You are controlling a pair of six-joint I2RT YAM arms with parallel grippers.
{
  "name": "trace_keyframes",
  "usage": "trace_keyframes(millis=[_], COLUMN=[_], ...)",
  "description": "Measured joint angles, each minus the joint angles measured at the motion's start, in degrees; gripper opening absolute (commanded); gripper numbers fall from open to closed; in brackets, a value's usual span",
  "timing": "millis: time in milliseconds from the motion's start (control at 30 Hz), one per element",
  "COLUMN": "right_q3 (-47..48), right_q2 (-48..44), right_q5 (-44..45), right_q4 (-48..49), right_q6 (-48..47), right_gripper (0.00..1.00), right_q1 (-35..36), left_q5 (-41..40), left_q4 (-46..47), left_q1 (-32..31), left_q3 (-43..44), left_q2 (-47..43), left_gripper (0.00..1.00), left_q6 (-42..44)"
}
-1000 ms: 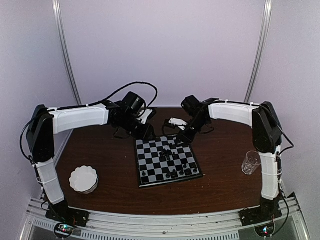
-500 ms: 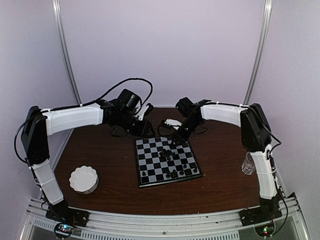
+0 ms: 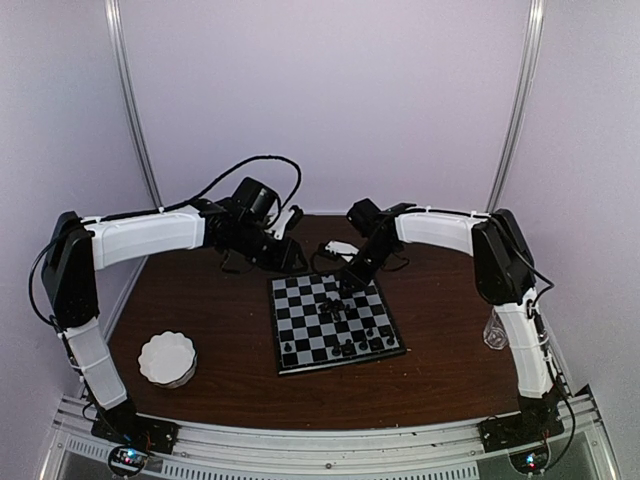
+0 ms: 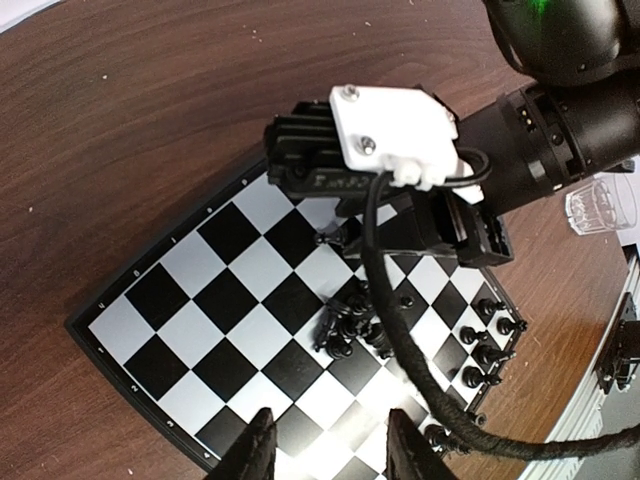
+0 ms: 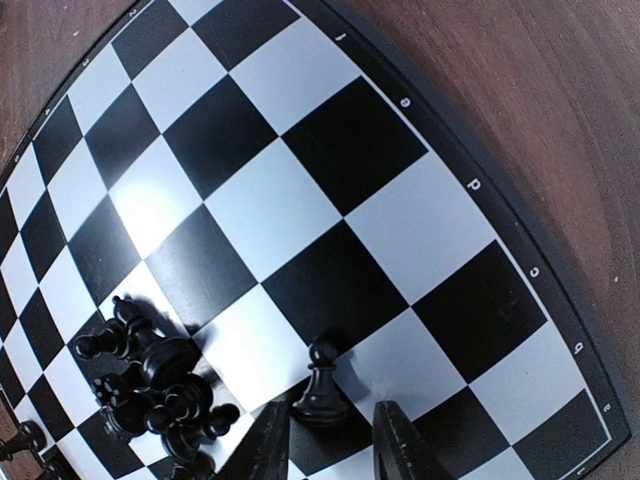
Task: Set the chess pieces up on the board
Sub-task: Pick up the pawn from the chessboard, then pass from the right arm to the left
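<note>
The board (image 3: 300,330) lies mid-table. The left gripper (image 4: 325,445) hovers over its far-left corner, jaws apart and empty. Beside the heap of chess pieces (image 5: 150,385), the right gripper (image 5: 325,440) narrowly straddles a far-side pawn (image 5: 320,385) without clamping it. An off-centre close could shift the pawn.

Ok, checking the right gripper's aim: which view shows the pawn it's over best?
Right wrist: the pawn lies on its side, large and sharp, between the right gripper's open fingers. In the left wrist view that gripper partly blocks it; from the top it is too small to pick out.
</note>
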Motion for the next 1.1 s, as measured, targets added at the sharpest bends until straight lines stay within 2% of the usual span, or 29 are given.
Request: trace_keyframes(millis=[167, 400, 667, 900, 1100], right_q3=[0.90, 0.94, -3.34, -10.40, -11.13], right_q2=[0.70, 0.90, -2.43, -15.58, -23.02], right_q5=[-0.13, -0.17, -0.09, -5.49, -11.93], right_q4=[0.20, 0.90, 1.90, 3.28, 4.44], right_q6=[0.22, 0.48, 0.37, 0.35, 0.28], right_gripper=[0.24, 0.08, 0.06, 0.08, 0.08], right_q1=[0.22, 0.50, 0.55, 0.52, 0.55], left_q5=[0.02, 0.09, 2.73, 12.48, 23.63], left_q4=[0.24, 0.72, 3.72, 14.36, 33.68], left_q1=[0.31, 0.42, 1.18, 2.78, 3.58], left_q3=[0.00, -0.22, -2.40, -7.93, -14.23], left_q2=[-0.02, -0.02, -0.33, -0.87, -0.42], left_gripper=[0.38, 0.38, 0.38, 0.45, 0.47], left_q6=[-0.09, -0.48, -2.91, -11.04, -23.91])
